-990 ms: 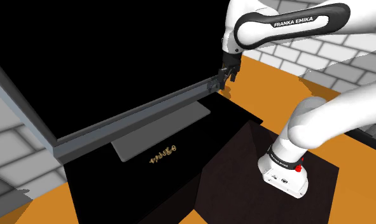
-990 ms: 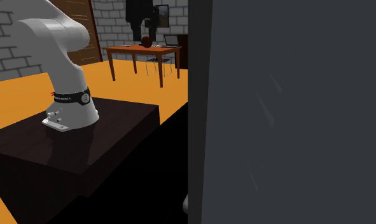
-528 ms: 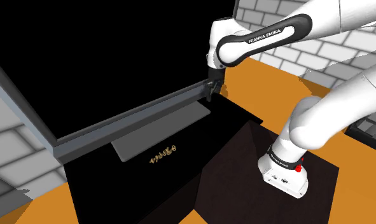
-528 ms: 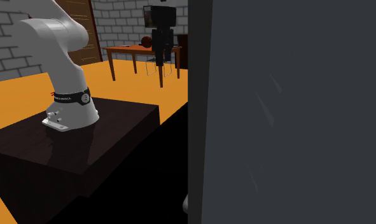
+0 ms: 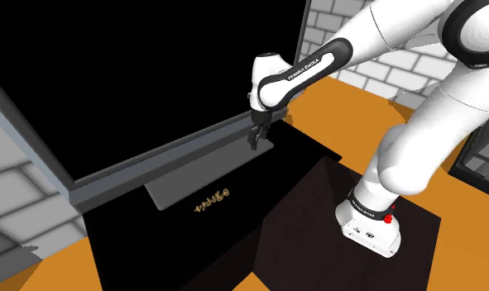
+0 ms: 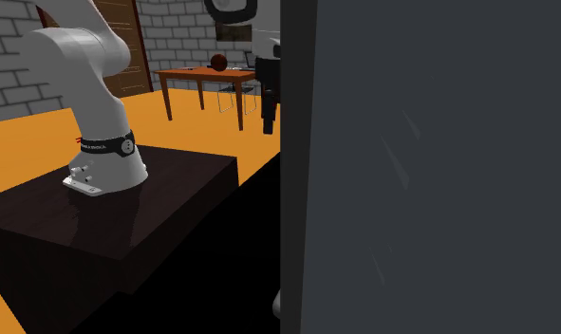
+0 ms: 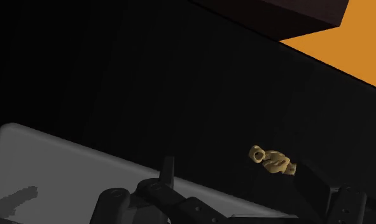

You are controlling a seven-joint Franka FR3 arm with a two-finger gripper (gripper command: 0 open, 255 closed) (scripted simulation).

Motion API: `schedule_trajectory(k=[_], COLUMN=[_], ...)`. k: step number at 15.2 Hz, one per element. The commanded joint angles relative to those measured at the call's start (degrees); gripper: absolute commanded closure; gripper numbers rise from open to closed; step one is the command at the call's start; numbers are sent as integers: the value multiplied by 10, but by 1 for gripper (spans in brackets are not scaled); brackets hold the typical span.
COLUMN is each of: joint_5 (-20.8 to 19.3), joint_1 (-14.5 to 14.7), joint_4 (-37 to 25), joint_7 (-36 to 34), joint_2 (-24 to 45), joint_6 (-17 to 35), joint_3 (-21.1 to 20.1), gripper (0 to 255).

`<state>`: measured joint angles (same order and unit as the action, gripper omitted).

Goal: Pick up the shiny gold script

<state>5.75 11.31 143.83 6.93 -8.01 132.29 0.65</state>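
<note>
Shoulder view: black two-finger gripper on approach, jaws apart and empty, well short of the shiny gold script.
Script lies on the black top, just beside the edge of a flat grey slab. Wrist view puts it off toward one finger, not centred. Best to carry on down and across until it sits between the fingers, then close low. Since a second ago the gripper has swung leftward and dropped; script unmoved.
</note>
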Motion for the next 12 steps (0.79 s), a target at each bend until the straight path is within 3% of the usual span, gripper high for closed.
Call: schedule_trajectory(k=[1,12], joint_5=[19,108], joint_1=[11,37], joint_4=[-11,-122], joint_7=[18,120], joint_2=[45,272], joint_6=[33,142], joint_3=[-5,-59], gripper=[0,0])
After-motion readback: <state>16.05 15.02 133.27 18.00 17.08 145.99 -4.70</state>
